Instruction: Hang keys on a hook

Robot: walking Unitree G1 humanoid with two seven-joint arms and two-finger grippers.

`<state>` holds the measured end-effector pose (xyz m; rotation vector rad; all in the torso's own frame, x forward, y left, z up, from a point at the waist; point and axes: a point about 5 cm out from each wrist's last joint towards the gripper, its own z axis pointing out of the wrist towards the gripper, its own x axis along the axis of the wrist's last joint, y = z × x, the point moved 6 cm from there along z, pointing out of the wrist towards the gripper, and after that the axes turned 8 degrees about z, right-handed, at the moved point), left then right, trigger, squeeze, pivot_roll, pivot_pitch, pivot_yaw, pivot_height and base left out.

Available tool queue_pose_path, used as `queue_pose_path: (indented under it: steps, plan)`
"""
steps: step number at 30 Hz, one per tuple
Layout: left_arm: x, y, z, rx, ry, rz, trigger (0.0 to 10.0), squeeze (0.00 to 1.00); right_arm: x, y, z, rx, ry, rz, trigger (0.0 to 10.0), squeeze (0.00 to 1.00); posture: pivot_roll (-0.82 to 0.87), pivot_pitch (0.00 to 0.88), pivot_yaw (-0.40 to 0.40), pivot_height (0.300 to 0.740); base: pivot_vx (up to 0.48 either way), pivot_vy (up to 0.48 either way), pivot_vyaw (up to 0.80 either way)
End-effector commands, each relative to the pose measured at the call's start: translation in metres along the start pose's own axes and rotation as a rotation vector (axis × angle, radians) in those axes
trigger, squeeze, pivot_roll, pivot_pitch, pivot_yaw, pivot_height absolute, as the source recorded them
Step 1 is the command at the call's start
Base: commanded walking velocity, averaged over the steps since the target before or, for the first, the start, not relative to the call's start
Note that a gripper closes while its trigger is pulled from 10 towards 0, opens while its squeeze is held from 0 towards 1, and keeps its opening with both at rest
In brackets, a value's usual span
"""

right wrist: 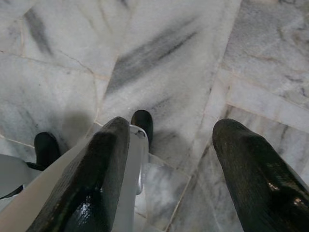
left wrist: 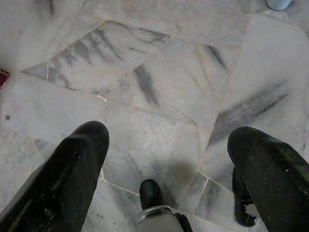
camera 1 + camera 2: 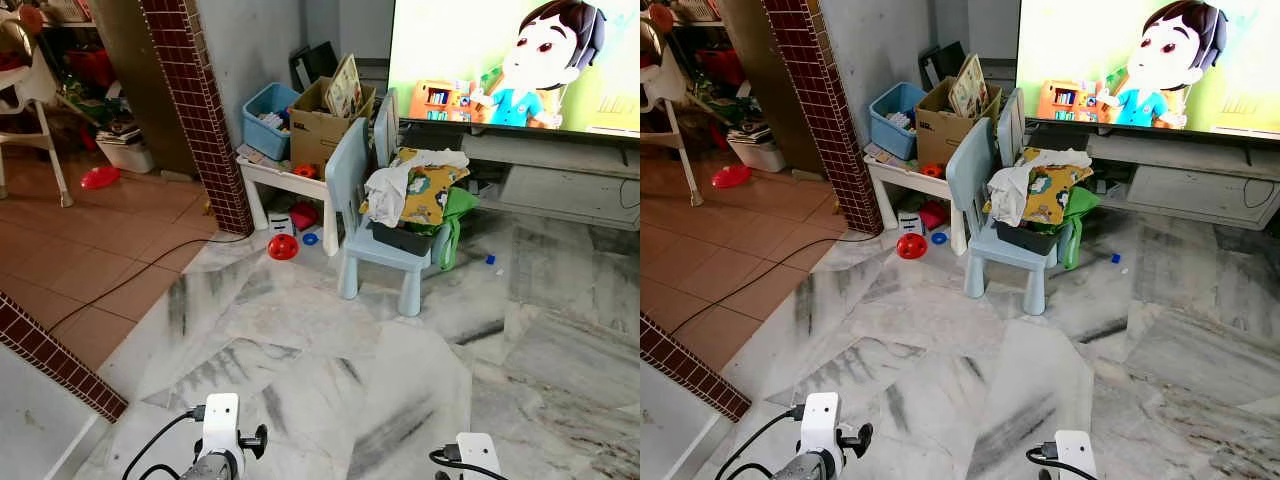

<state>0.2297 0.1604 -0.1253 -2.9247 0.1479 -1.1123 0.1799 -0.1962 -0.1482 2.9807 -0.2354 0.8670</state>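
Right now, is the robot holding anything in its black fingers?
No, nothing. The left end effector and the right end effector both hang open, with bare grey-veined white marble floor between their fingers.

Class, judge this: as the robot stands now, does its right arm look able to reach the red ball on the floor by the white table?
Probably not. The right gripper hangs low over bare marble, and the red ball lies well ahead, on the robot's left.

Bright even daylight — sharp frames, soft floor shadows.
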Motion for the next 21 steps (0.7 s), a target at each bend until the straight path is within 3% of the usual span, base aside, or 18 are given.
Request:
queue_pose_path:
  steps: [1,21]
  plan:
    - [-0.0031,-0.0059,-0.0007,0.017,-0.014,0.009,10.0,0.0,-0.0016,0.0008,0.0001,-0.009,-0.013,-0.005,10.0,0.0,-0.07,0.0,0.05,0.74,0.0,0.0,0.0]
    - [-0.0032,-0.006,-0.0008,0.015,-0.013,0.01,10.0,0.0,-0.0083,0.0013,-0.0002,-0.012,-0.053,-0.016,10.0,0.0,-0.07,0.0,0.051,0.74,0.0,0.0,0.0]
